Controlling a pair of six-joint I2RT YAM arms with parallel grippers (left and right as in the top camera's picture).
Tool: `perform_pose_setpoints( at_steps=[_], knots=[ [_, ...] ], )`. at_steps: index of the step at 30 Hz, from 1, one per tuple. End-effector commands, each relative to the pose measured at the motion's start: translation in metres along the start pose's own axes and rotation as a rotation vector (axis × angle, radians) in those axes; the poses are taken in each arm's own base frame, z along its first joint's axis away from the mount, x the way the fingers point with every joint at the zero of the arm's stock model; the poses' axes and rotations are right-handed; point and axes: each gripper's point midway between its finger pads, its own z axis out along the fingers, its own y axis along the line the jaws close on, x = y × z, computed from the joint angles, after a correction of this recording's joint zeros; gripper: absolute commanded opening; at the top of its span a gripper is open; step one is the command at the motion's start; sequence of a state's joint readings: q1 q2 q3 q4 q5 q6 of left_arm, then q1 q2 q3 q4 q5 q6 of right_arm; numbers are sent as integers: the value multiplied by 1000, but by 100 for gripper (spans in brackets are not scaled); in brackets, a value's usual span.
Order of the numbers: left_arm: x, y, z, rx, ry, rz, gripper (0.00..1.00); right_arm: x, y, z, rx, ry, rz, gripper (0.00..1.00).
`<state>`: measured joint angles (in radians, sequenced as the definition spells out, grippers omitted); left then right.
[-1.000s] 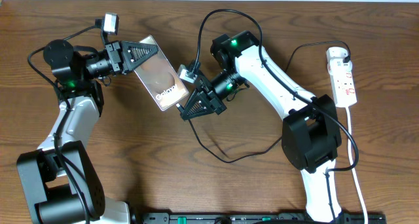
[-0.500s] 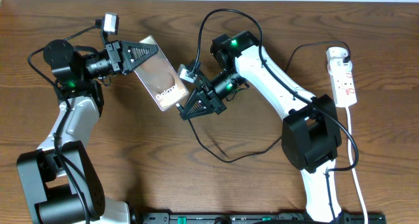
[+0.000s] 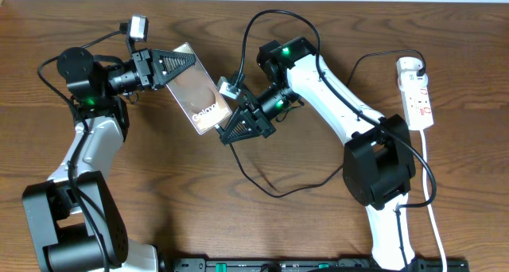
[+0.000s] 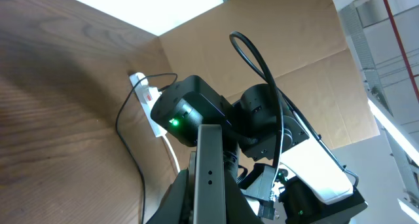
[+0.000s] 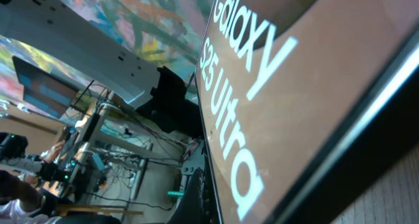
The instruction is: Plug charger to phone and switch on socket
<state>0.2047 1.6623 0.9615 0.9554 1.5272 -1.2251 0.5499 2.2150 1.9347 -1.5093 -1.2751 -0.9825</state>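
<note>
Overhead view of a wooden table (image 3: 167, 192). In the upper left, the left pincer (image 3: 188, 61) is clamped on one end of the phone (image 3: 199, 97), which slants toward the centre. At its other end, the right pincer (image 3: 225, 135) is closed on the end of the charger (image 3: 274, 194), whose black cable loops across the lower centre toward the white socket (image 3: 417, 93) at the far right edge.

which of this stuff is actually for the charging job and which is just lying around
For the job:
- phone, held in the left claw
- charger cable, running from the right claw
- power strip with its white cord

Just there:
- black rail along the near edge of the table
- cardboard sheet beyond it
</note>
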Motion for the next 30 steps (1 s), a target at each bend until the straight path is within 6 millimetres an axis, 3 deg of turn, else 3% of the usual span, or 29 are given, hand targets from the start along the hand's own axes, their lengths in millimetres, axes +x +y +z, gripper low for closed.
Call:
perform_pose_setpoints(
  at_steps=[1, 30],
  knots=[
    [2, -13, 6, 14, 21, 45, 7, -6, 4, 0, -19, -32, 2, 1],
    [1, -13, 7, 13, 15, 98, 7, -15, 5, -9, -32, -92, -5, 2]
  ],
)
